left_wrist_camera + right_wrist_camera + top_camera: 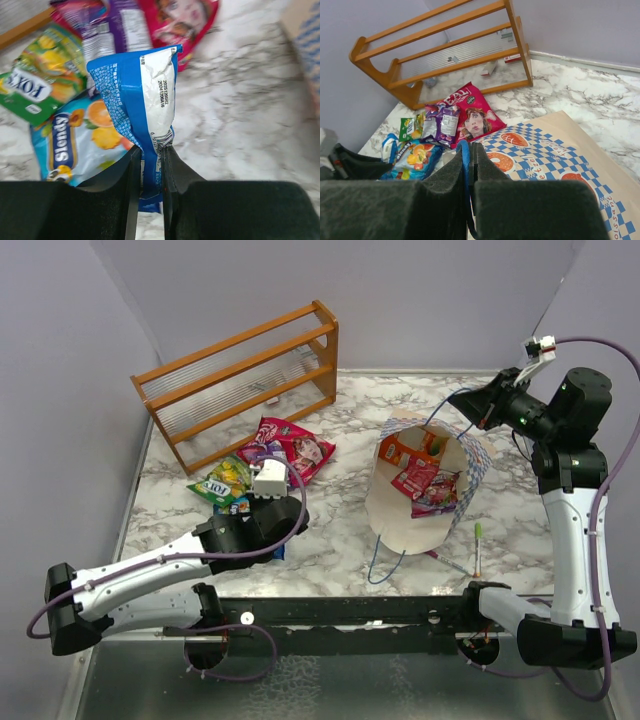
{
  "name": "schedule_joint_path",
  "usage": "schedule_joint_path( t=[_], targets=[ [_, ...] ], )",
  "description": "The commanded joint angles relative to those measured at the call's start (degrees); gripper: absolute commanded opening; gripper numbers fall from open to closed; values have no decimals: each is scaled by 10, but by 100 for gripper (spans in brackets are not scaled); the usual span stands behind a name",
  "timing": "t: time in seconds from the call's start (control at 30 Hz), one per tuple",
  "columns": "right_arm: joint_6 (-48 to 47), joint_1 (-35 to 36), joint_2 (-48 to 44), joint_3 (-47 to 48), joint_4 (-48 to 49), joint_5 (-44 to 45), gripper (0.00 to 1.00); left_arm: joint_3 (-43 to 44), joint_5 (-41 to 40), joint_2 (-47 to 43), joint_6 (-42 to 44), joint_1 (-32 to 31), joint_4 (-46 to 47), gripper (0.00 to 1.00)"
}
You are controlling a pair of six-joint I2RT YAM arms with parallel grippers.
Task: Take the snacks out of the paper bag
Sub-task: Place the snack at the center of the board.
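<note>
left pincer, clamped on blue packet, should lower beside the snack pile before opening; right pincer seemingly pinches bag handle.

White-grey marbled worktop. Back left: wooden rack stands on it, angled. In front of the rack, a cluster of flat packets on the surface: red/pink packet, purple packet overlapping its left edge, green-yellow packet further left, blue fruit-print packet just beside that, mostly hidden in top view. Right of centre: paper bag rests on the worktop, mouth open upward. By the bag's near right: green marker pen and pink marker pen, both flat.
</note>
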Motion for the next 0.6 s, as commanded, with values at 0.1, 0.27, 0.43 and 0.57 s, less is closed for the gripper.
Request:
schedule_joint_path(
  t=[0.1,0.27,0.43,0.57],
  targets=[
    [0,-2,-2,5,15,-1,1,-33,35,38,40,169,-14,0],
    [4,-2,-4,6,17,-3,1,-34,78,51,101,296,60,0],
    [3,-2,-6,7,15,-2,1,14,156,112,132,399,85,0],
    [2,-2,-10,5,15,-2,1,34,197,173,140,428,95,0]
  ],
)
